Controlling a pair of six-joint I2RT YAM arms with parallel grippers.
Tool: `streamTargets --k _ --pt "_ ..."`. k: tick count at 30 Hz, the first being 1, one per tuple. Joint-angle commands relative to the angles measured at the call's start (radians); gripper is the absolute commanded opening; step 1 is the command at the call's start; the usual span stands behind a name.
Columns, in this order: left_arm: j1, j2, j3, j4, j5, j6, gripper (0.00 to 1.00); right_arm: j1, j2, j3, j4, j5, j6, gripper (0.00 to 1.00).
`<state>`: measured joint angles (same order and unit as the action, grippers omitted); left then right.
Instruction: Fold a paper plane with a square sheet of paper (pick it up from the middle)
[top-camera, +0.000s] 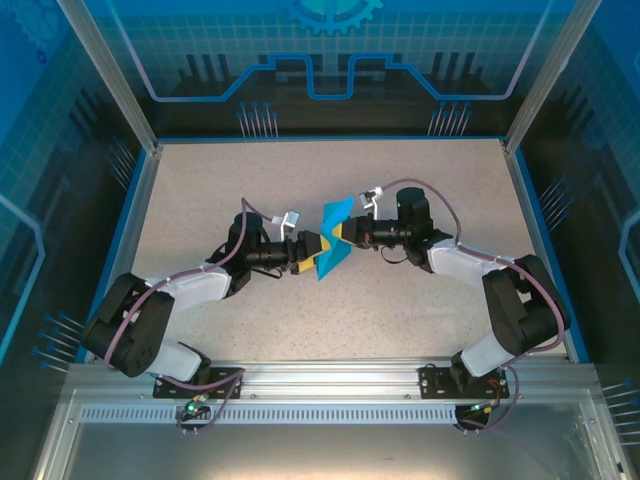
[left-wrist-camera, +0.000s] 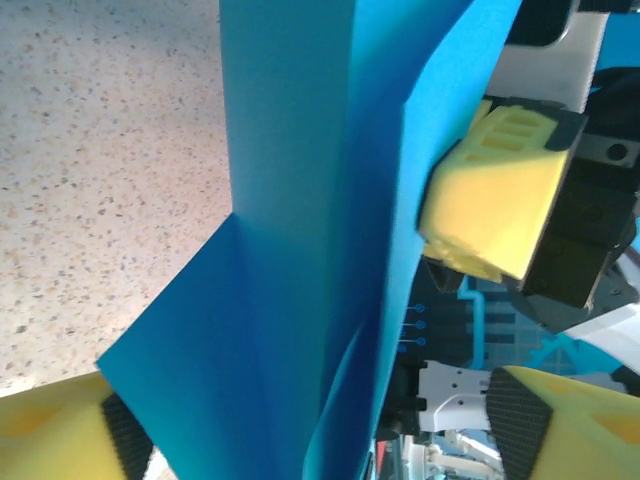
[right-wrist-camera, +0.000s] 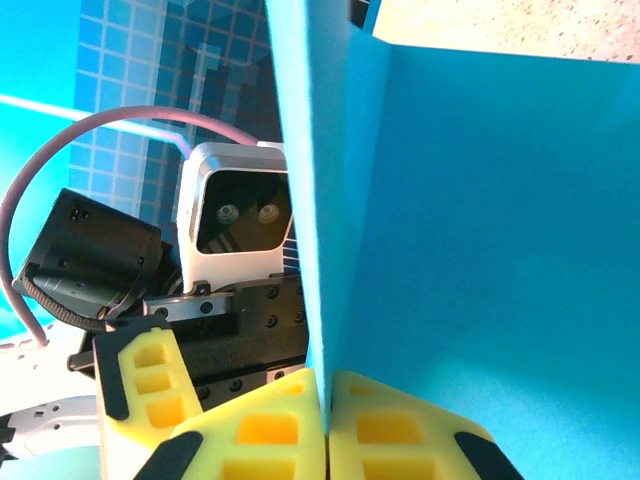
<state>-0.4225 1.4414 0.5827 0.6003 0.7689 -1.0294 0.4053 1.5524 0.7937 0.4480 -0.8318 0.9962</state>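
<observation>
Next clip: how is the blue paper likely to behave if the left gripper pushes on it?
Probably floppy: the paper stands up from the shut right gripper mainly on its creases, and one lower edge curls in the left wrist view. Likely light, since one pinch carries it. A push from the open left gripper would probably bend it.

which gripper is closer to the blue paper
Right. The right gripper is shut on the blue paper, pinching it. The left gripper is open, its fingers spread either side of the sheet, not clamped on it.
</observation>
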Motion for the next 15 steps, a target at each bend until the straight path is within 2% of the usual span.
streamTargets --k 1,15 --pt "-0.005 -0.003 0.001 0.098 0.017 -0.02 0.77 0.008 0.018 0.024 0.038 -0.028 0.027 0.04" --pt "-0.006 -0.006 -0.007 0.114 -0.012 -0.002 0.37 0.009 0.039 0.02 0.008 -0.021 0.016 0.04"
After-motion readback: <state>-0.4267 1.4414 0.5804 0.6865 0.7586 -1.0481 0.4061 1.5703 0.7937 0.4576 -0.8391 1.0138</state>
